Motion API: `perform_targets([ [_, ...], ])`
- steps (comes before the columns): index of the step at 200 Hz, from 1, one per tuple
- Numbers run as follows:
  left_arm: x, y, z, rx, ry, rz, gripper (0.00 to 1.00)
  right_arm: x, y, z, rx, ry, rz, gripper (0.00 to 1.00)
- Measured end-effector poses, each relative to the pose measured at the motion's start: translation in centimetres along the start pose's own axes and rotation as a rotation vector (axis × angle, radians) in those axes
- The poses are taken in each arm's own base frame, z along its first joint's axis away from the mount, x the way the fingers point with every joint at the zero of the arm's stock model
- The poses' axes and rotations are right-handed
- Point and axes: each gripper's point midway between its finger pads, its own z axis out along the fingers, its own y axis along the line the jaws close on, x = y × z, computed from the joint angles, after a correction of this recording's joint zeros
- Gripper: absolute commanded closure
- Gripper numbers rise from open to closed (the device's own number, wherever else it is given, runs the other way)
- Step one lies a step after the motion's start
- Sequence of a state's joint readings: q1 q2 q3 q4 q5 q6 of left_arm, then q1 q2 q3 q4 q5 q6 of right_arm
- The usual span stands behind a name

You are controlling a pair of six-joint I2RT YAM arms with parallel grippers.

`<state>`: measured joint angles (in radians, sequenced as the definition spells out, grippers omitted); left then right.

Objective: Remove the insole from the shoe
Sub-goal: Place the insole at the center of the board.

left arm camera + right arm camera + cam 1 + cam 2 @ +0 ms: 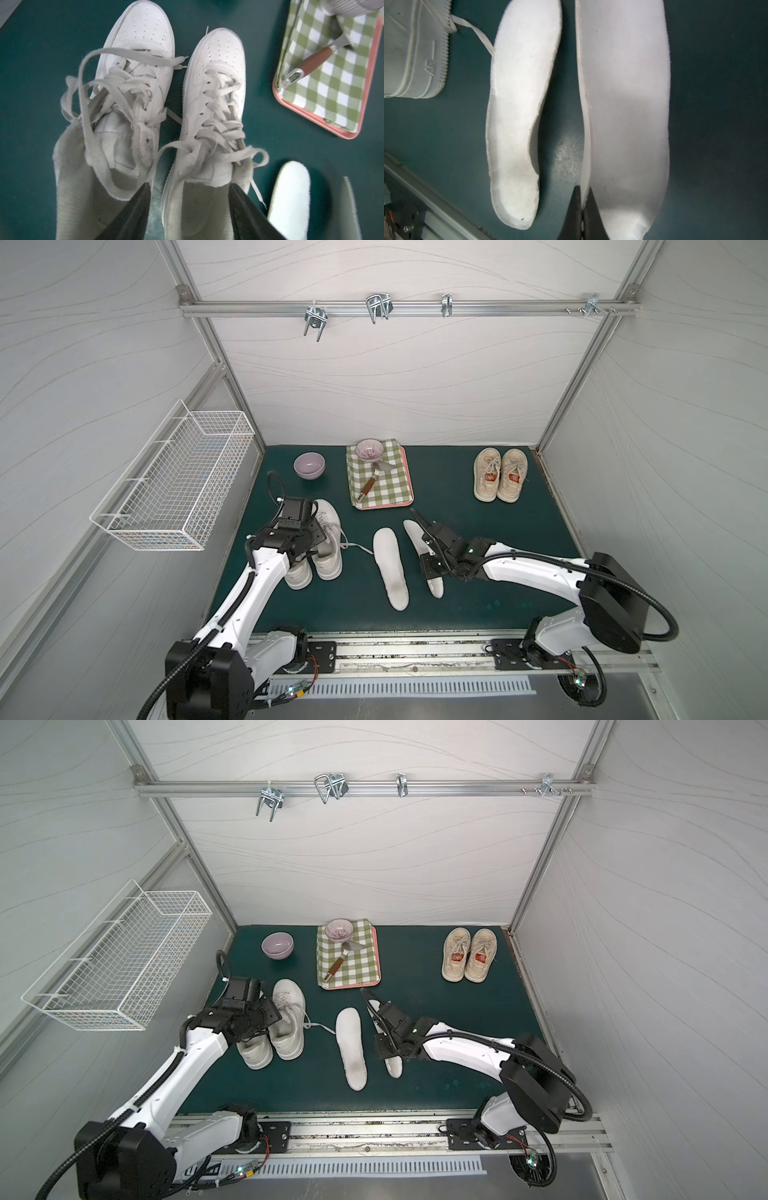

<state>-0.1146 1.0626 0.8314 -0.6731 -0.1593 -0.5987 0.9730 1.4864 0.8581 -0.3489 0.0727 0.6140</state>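
While it hangs pinched in the right gripper (583,209), held insole (625,104): out of the shoe, over the green mat (457,506), about mid-mat. Whether its heel touches down I can't tell.
Grip: jaws clamped tight on one long edge near the heel. My read is that a thin, floppy sheet offers only its rim.
Axis: the long line runs from the robot's rail toward the back wall, forefoot far, heel near.
Second insole (390,568): flat on the mat just beside it, parallel, same heading, a strip of mat between them.
White sneakers (328,547): side by side, toes away from the rail. With two insoles out, I'd judge the task nearly done.
Lace (357,548): trails from the pair across to the flat insole's forefoot.
Left gripper (189,186): jaws spread wide and holding nothing, straddling one sneaker's collar, likely placed to steady it.
Farther out: checked cloth (390,485) on a pink tray (412,489), and a beige pair (498,475) well apart.
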Motion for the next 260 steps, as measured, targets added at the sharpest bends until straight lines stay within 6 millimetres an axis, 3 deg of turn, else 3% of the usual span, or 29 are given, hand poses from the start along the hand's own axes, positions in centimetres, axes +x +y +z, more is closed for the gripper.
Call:
perform_targets([
  [49,-2.2,-1.5,-4.1,0.119,-0.111,-0.026,0.23,0.4,1.7,1.1,-0.009,0.049,-0.005,0.8],
  [67,-2.7,-2.1,-5.5,0.166,-0.149,-0.025,0.21,0.2,2.3,0.8,-0.022,0.046,-0.007,0.63],
  [83,-2.8,-3.0,-6.1,0.201,-0.164,-0.009,0.19,0.0,2.5,0.5,-0.021,0.041,-0.015,0.54],
  [106,-2.0,-5.1,-6.2,0.253,-0.153,0.049,0.17,-0.2,1.9,-0.8,0.007,0.022,-0.024,0.5],
  [130,-1.0,-7.9,-6.4,0.327,-0.145,0.112,0.16,-2.2,0.5,-3.6,0.031,-0.045,-0.023,0.46],
  [145,-0.2,-10.0,-6.7,0.387,-0.156,0.16,0.16,-4.9,-1.8,-5.6,0.053,-0.116,0.026,0.43],
  [167,2.0,-12.4,-6.4,0.463,-0.158,0.232,0.15,-9.2,-7.0,-8.1,0.123,-0.216,0.133,0.4],
  [198,4.4,-13.4,-4.4,0.518,-0.139,0.266,0.15,-14.6,-13.4,-10.4,0.215,-0.298,0.255,0.4],
  [226,5.6,-13.4,-3.2,0.551,-0.136,0.294,0.15,-19.2,-18.0,-11.0,0.279,-0.339,0.337,0.41],
  [260,6.7,-13.7,-2.6,0.599,-0.142,0.341,0.15,-24.0,-22.7,-9.7,0.348,-0.335,0.372,0.42],
])
